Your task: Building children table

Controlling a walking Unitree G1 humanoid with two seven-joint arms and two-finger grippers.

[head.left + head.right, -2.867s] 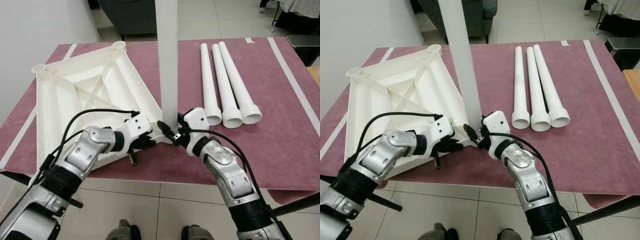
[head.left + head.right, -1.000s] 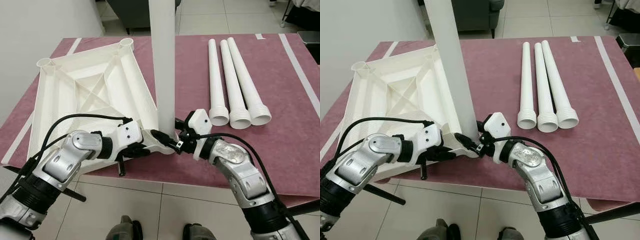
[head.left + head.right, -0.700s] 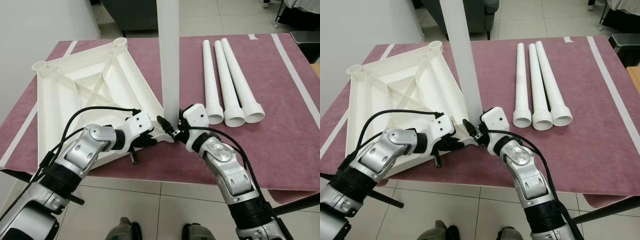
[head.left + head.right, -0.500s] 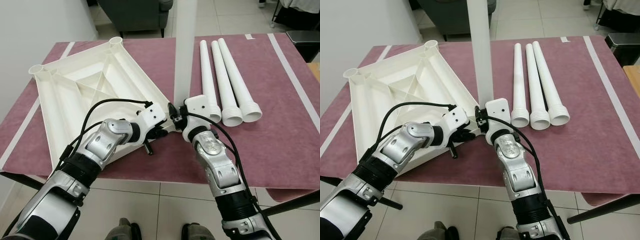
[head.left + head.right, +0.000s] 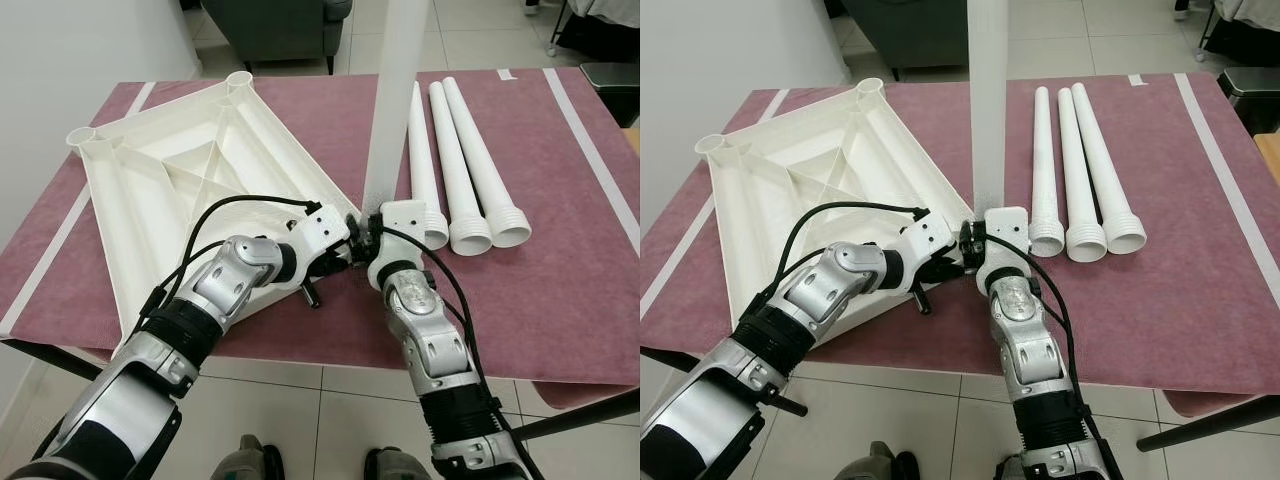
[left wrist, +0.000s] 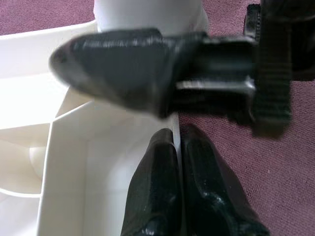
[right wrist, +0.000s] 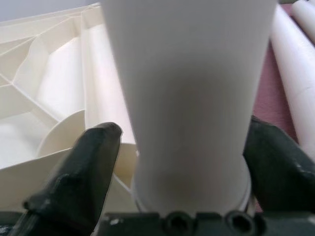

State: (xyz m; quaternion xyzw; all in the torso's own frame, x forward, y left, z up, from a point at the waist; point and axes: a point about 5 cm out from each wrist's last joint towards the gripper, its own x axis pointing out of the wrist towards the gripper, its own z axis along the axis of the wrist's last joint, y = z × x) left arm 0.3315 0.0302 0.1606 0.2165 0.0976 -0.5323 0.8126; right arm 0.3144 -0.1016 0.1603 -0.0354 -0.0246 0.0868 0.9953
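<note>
Seating the upright leg (image 5: 392, 100) in the upturned tabletop's (image 5: 190, 180) near corner socket, the right gripper (image 7: 182, 162) is open around it; left gripper (image 6: 177, 191), fingers pressed together, is bracing the rim. Keeping the leg vertical should matter.

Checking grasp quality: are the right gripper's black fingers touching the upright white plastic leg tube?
Not both. In the right wrist view, the fingers stand open on either side of the upright white leg tube, with a gap beside the left one.
</note>
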